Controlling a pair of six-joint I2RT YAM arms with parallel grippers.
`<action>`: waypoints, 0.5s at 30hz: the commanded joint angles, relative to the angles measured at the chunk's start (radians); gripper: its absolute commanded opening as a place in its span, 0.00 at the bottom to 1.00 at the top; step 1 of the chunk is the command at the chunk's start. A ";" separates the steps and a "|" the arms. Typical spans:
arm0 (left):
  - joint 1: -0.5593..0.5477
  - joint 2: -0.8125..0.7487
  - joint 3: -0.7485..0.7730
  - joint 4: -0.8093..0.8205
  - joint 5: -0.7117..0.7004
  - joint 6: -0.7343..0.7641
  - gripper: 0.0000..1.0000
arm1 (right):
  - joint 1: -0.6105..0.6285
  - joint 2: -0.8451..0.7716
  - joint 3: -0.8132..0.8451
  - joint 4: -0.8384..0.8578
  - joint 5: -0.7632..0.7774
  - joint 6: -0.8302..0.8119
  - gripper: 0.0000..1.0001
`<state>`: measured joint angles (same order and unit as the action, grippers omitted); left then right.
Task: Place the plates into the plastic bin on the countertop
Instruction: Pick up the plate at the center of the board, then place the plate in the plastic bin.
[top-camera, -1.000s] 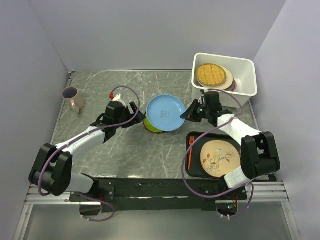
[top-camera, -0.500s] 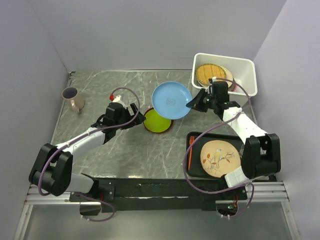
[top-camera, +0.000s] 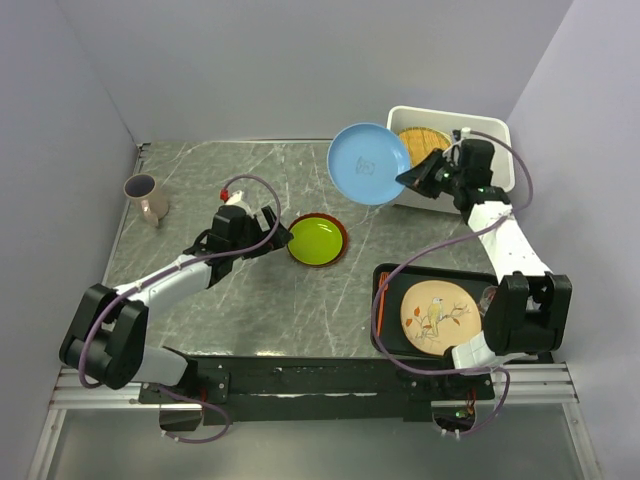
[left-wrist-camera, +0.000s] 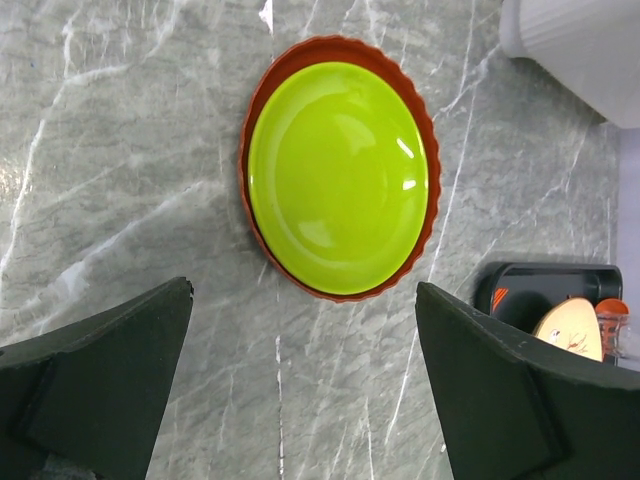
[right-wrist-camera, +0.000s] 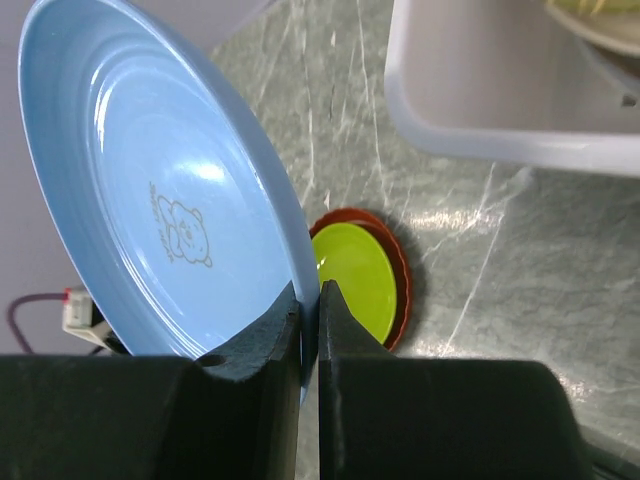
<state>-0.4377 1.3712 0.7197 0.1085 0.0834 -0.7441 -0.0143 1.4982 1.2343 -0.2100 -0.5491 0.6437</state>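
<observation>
So your white plastic bin (top-camera: 490, 150) holds stacked plates (top-camera: 425, 150); your right gripper (top-camera: 405, 180) pinches the round blue plate (top-camera: 368, 163); the yellow-green plate (top-camera: 317, 241) atop the red-orange plate (left-wrist-camera: 318, 47) waits.

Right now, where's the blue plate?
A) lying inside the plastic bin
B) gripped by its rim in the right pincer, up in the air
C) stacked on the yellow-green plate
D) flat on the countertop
B: the right pincer is shut on the rim of the blue plate, holding it tilted in the air beside the plastic bin.
</observation>
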 joint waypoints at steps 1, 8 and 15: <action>-0.004 0.012 0.000 0.036 0.021 0.014 0.99 | -0.047 0.013 0.088 0.026 -0.049 0.014 0.03; -0.004 0.019 -0.003 0.031 0.024 0.018 0.99 | -0.128 0.042 0.129 0.038 -0.075 0.039 0.03; -0.004 0.009 -0.002 0.025 0.026 0.029 0.99 | -0.214 0.112 0.244 0.011 -0.052 0.048 0.04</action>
<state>-0.4377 1.3872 0.7177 0.1078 0.0898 -0.7403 -0.1879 1.5757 1.3750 -0.2337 -0.5877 0.6651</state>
